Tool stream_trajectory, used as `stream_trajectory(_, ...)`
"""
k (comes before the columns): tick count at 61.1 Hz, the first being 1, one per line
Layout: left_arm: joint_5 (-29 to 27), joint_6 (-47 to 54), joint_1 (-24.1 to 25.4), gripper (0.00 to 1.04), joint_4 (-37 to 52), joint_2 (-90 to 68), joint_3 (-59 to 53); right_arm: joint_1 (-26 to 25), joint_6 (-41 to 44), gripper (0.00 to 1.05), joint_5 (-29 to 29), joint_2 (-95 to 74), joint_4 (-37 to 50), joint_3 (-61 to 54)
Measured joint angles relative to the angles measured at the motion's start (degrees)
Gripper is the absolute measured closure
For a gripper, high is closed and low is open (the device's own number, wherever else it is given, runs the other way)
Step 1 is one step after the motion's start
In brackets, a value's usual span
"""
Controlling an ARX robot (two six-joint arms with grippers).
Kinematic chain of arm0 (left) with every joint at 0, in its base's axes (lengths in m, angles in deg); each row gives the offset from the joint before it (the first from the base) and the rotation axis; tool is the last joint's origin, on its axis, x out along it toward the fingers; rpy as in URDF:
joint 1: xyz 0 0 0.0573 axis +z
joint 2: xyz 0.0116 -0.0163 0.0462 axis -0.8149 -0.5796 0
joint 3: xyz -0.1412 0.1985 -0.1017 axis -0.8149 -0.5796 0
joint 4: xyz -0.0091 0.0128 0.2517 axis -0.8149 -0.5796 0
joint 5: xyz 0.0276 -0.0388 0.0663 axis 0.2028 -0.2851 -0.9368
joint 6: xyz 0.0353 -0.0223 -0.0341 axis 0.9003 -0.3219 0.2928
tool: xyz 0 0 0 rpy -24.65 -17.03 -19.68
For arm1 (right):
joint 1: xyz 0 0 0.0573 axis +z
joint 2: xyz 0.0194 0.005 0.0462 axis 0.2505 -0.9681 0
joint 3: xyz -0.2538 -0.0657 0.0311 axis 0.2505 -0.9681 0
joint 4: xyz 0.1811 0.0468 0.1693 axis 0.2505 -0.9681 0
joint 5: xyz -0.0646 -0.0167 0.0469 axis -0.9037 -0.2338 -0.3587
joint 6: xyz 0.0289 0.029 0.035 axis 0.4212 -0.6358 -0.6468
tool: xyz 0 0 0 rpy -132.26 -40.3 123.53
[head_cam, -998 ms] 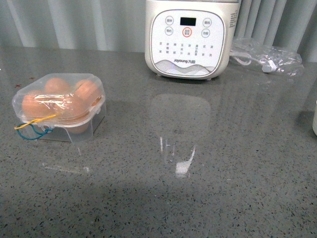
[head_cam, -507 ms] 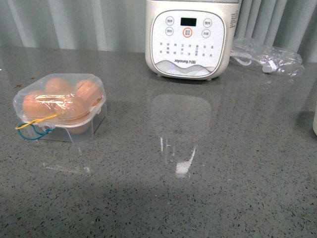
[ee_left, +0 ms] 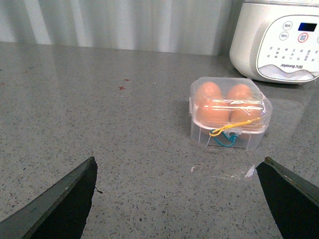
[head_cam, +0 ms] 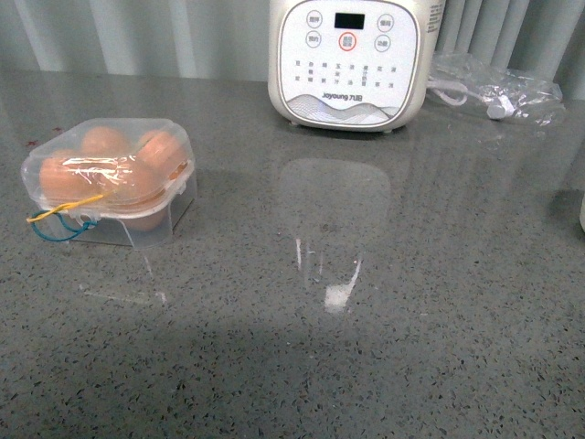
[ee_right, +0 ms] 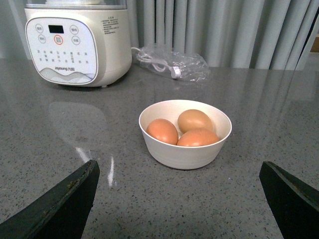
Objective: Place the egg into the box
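Speckled grey stone countertop [head_cam: 384, 302], polished, glossy enough to mirror the white glossy plastic cooker [head_cam: 347, 59]. Clear, shiny plastic box [head_cam: 110, 183], elastic loops [head_cam: 57, 222] at its front. Smooth matt eggs [ee_right: 184, 130] in a matt cream bowl [ee_right: 185, 152]. Crinkled clear plastic bag [ee_right: 172, 62].

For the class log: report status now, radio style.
Both end effectors open, empty. Box lid shut, elastic loops on, eggs inside. Three eggs in bowl. Nothing in the way.

Front view shifts: white cooker [head_cam: 347, 59] and plastic bag [head_cam: 498, 91] sit higher in frame than before, box [head_cam: 110, 183] slightly higher too (camera moves; objects hold their places on the counter).
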Motion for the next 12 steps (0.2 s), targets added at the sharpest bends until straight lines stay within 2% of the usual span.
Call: stream_trajectory(12,0.0,0.0,0.0,0.07,0.0,0.0,0.0,0.0,0.0,0.07,0.0,0.0,0.0,0.0)
